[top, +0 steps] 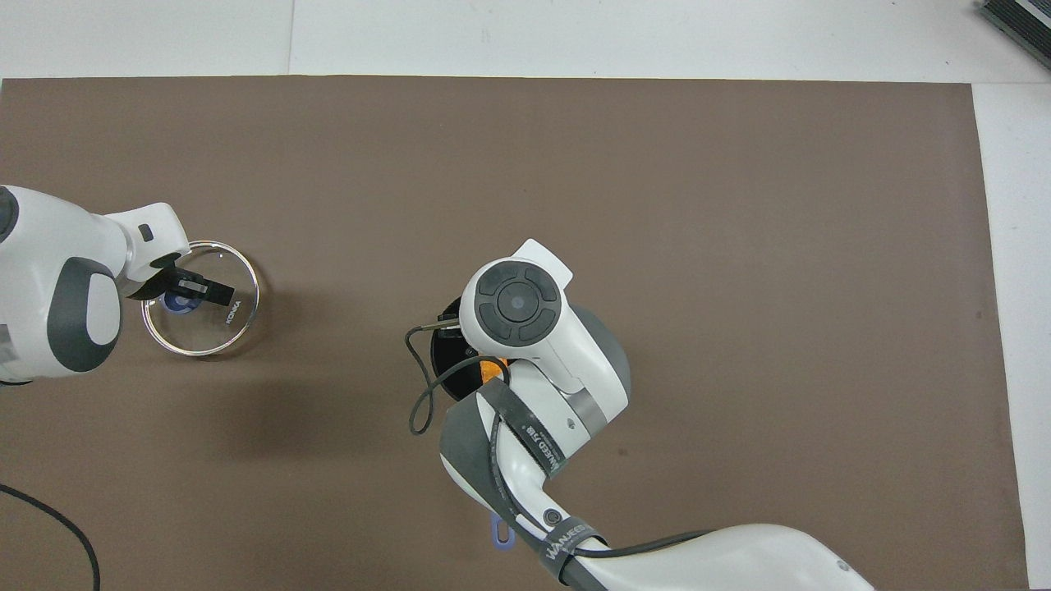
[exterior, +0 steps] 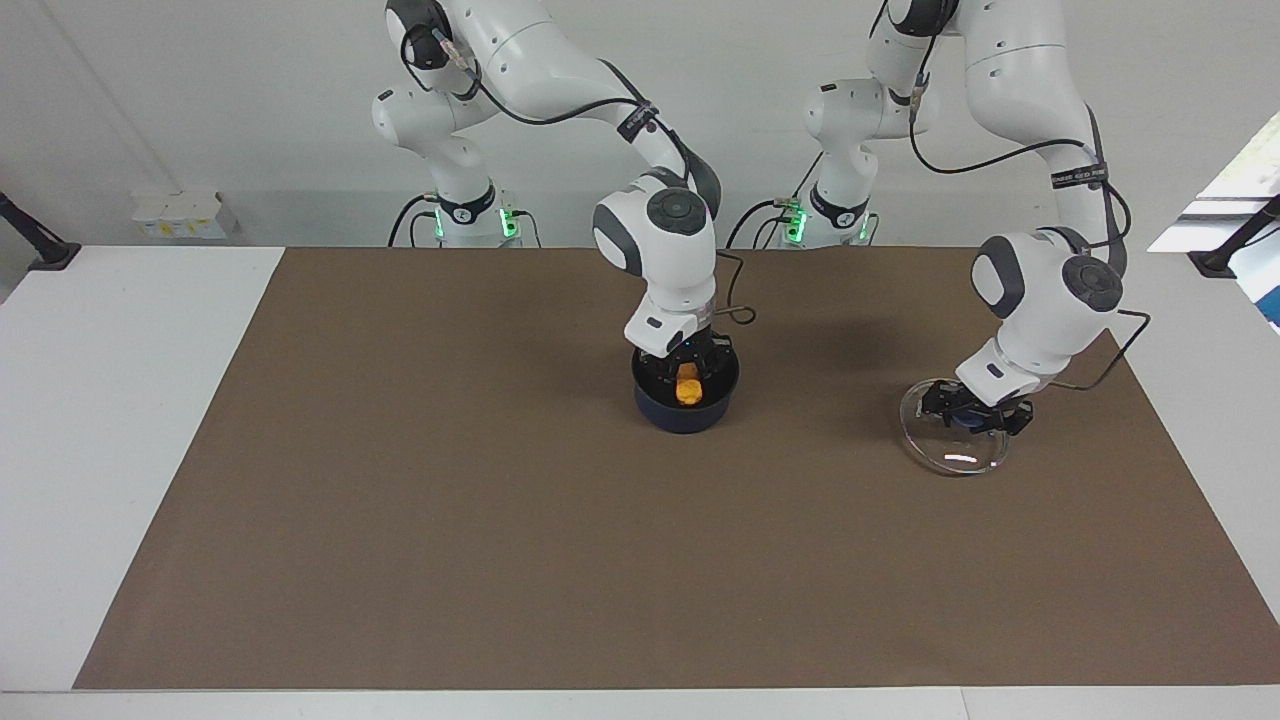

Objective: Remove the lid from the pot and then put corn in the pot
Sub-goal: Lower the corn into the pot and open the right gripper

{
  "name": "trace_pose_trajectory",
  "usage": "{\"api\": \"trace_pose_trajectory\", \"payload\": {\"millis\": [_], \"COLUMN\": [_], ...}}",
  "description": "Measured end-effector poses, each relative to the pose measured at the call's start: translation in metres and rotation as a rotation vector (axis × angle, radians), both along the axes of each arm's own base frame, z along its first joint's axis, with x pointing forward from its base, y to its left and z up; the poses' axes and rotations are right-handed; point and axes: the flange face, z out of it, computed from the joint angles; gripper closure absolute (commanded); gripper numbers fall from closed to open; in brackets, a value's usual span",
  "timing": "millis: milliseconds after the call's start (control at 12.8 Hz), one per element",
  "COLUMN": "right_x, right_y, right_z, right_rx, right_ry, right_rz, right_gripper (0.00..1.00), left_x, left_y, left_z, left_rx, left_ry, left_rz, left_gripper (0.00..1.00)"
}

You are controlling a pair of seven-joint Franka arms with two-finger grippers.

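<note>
The right hand (exterior: pixel 688 372) is pinching the corn (exterior: pixel 688 386) inside the pot (exterior: pixel 686 412); it should spread only once low. The left hand (exterior: pixel 972 410) is gripping the lid (exterior: pixel 950 450) knob beneath it.

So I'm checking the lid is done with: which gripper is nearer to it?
Left. The left gripper is down at the lid, around its blue knob. The right gripper is in the pot with the corn.
</note>
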Motion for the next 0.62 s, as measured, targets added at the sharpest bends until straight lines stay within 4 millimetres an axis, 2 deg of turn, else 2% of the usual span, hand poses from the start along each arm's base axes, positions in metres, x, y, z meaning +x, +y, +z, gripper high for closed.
{"api": "trace_pose_trajectory", "payload": {"millis": [156,234,312,468,624], "right_x": [-0.0001,0.0002,0.0006,0.0015,0.0024], "right_y": [-0.0021,-0.003,-0.0036,-0.0045,-0.0045], "right_z": [-0.0039,-0.0046,-0.0048,-0.0046,-0.0034], "right_rx": [0.001,0.001,0.001,0.002,0.004], "right_ry": [0.0,0.0,0.001,-0.001,-0.004], "right_rz": [-0.003,-0.005,-0.006,-0.008,-0.01], "right_gripper": [0.19,0.06,0.04,0.04,0.04], "left_x": [-0.0011,-0.002,-0.0029,-0.0029,-0.0028], "left_y": [-0.0005,-0.0011,-0.0021,-0.0039,-0.0047], "left_z": [-0.0016,-0.0031,-0.0044,-0.0042,-0.0031], "left_rx": [0.0,0.0,-0.001,-0.001,-0.002], "left_ry": [0.003,0.006,0.009,0.007,0.004], "left_rz": [-0.001,-0.002,-0.003,-0.007,-0.005], "left_gripper": [0.54,0.47,0.39,0.0,0.0]}}
